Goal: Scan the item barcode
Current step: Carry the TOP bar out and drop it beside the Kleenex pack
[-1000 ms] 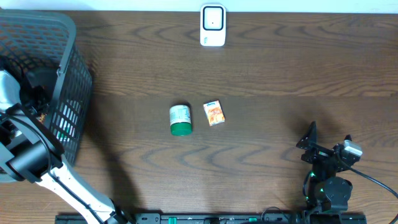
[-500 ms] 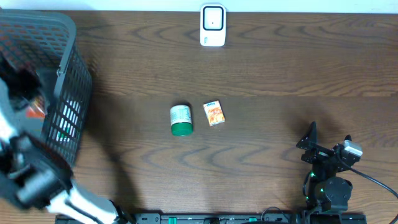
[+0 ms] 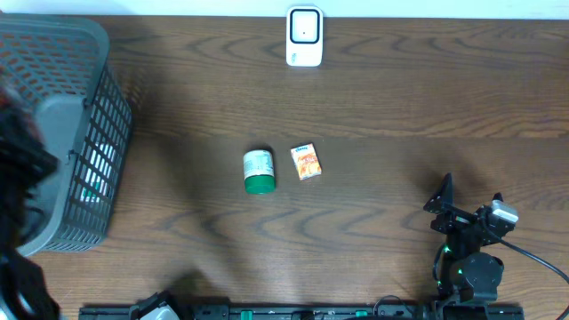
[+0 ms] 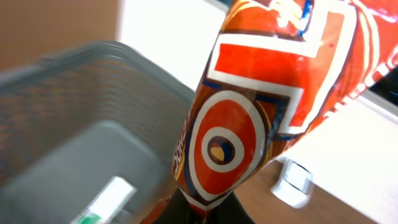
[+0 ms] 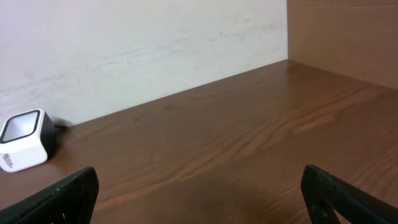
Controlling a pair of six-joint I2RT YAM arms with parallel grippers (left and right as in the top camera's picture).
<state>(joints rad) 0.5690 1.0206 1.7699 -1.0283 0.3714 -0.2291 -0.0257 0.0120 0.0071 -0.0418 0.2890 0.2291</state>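
Left tool point(image 4: 199, 214) grips the packet point(image 4: 249, 124) above the basket point(image 4: 74, 81); the scanner point(image 3: 304, 36) lies well right across the tabletop point(image 3: 400, 107); right tool point(image 3: 469, 194) is open.

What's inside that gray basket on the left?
On the floor of the basket lies a white item with green print. The orange packet, close to the left wrist camera, covers part of the interior, so anything behind it can't be seen.

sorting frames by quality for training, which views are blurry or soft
Overhead: the left arm is a dark motion smear by the basket, while the bottle and scanner are sharp. Left wrist: the orange packet covers the middle and upper right of the frame, slightly soft. Right wrist: evenly lit and crisp.
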